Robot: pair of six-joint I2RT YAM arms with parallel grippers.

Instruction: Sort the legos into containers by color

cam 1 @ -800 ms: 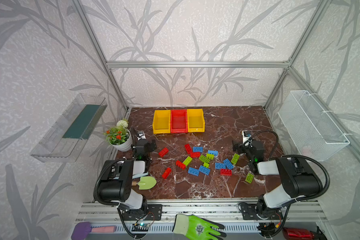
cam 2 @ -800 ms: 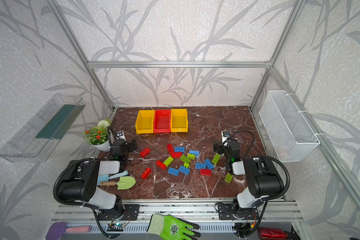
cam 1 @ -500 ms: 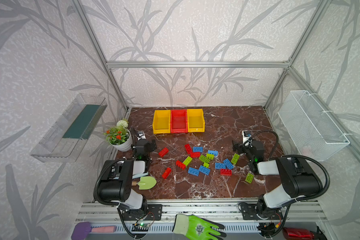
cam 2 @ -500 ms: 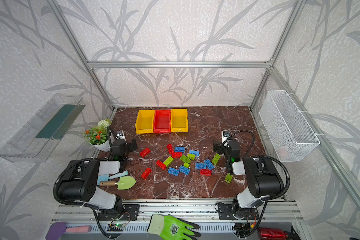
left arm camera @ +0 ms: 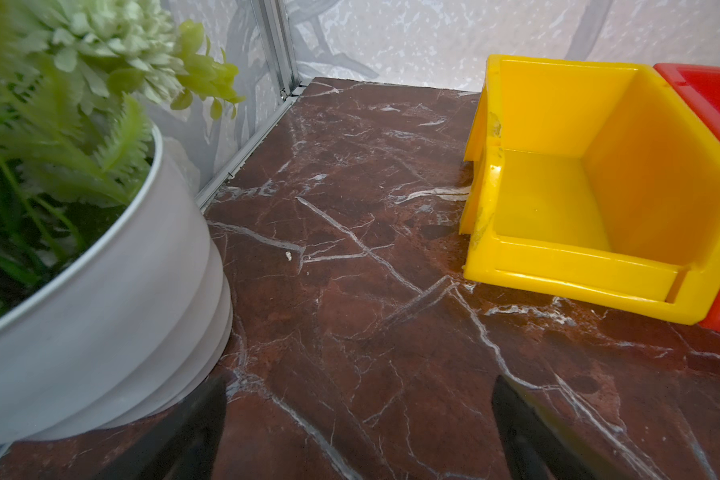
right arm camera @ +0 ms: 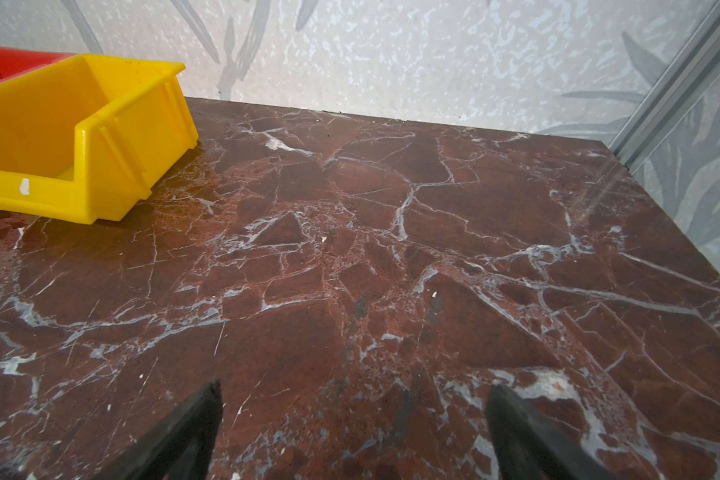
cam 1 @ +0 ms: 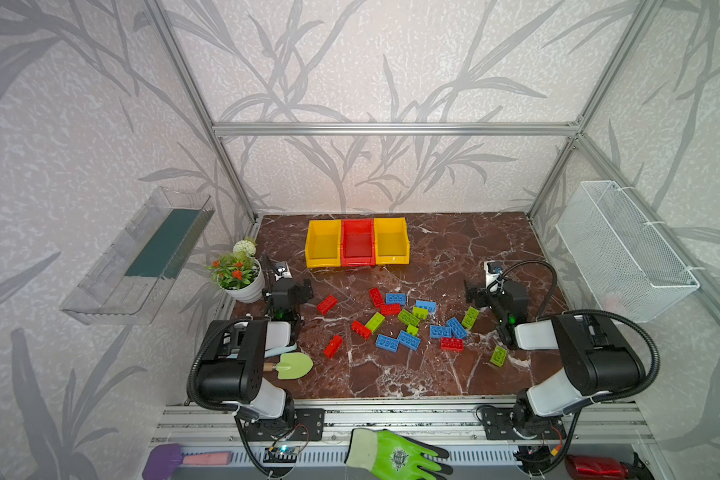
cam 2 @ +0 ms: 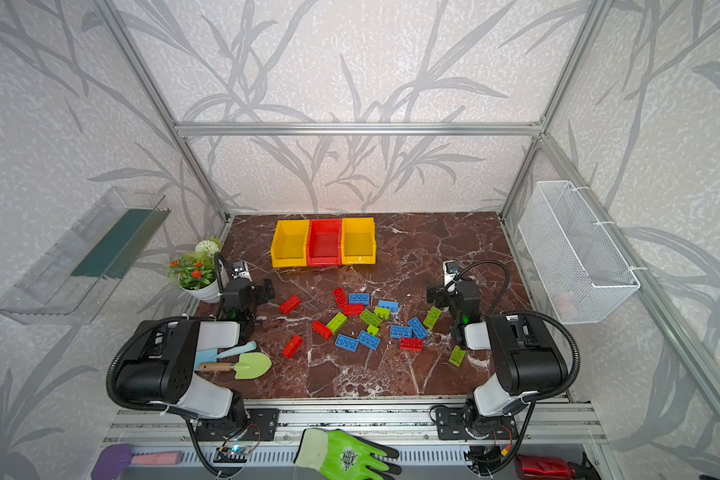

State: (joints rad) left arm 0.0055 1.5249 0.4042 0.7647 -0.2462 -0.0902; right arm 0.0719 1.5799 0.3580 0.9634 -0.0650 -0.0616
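Note:
Red, blue and lime green legos [cam 1: 408, 318] [cam 2: 368, 318] lie scattered over the middle of the brown marble table. One red brick [cam 1: 326, 304] lies nearest my left gripper [cam 1: 292, 291] [left arm camera: 358, 384]. A green brick [cam 1: 469, 317] lies beside my right gripper [cam 1: 481, 293] [right arm camera: 355, 387]. Both grippers hover low over bare marble, open, with nothing between their fingers. The containers stand joined in a row at the back: yellow [cam 1: 323, 243] [left arm camera: 558, 199], red [cam 1: 357, 243] and yellow [cam 1: 391, 241] [right arm camera: 59, 137]. All three look empty.
A white flower pot [cam 1: 242, 278] [left arm camera: 100, 311] stands close beside my left gripper. A lime green toy shovel [cam 1: 294, 365] and a blue one [cam 2: 225, 353] lie by the left arm. A clear tray [cam 1: 142, 257] and a wire basket [cam 1: 624, 249] hang on the side walls.

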